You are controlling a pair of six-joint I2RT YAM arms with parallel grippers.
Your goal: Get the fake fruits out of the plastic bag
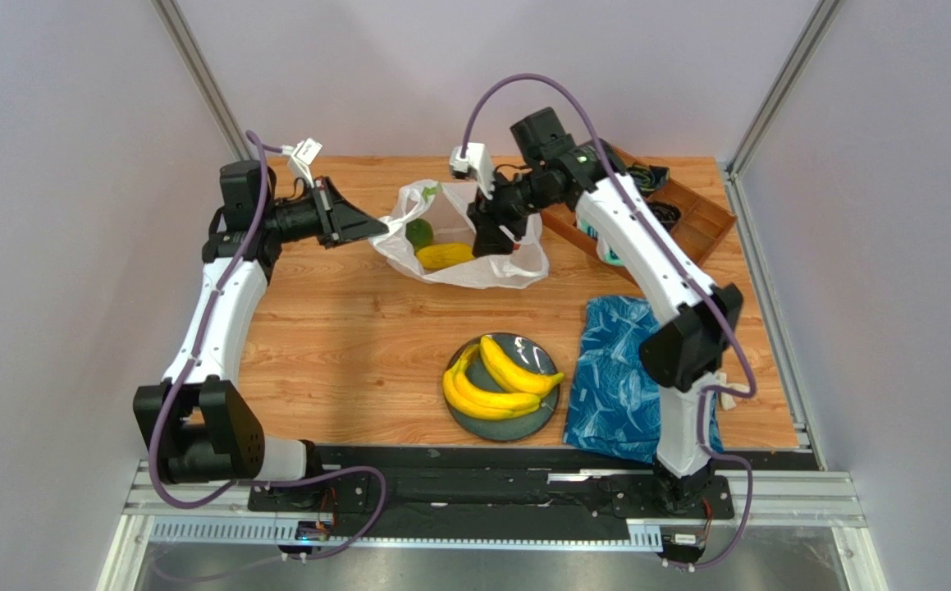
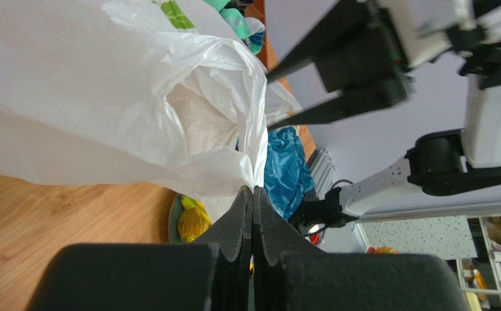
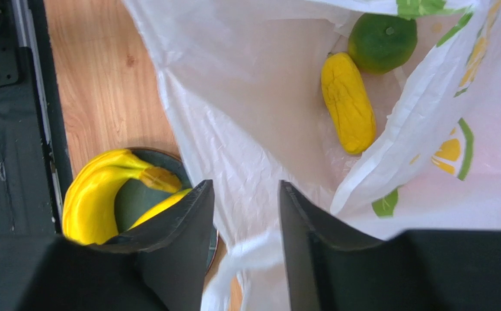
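The white plastic bag [image 1: 492,261] lies open at the back middle of the table. Inside it lie a yellow oblong fruit [image 1: 444,256] and a green round fruit [image 1: 419,233]; both also show in the right wrist view, yellow [image 3: 348,102] and green [image 3: 382,41]. My left gripper [image 1: 384,227] is shut on the bag's left edge [image 2: 254,170] and holds it up. My right gripper [image 1: 489,241] is open above the bag's mouth, its fingers [image 3: 188,217] either side of a bag handle [image 3: 249,249]. A banana bunch [image 1: 499,379] lies on a dark plate [image 1: 505,426].
A blue patterned cloth [image 1: 616,363] lies right of the plate, by the right arm's base. A brown wooden tray [image 1: 702,216] with dark items stands at the back right. Teal-and-white socks [image 2: 240,23] show beyond the bag.
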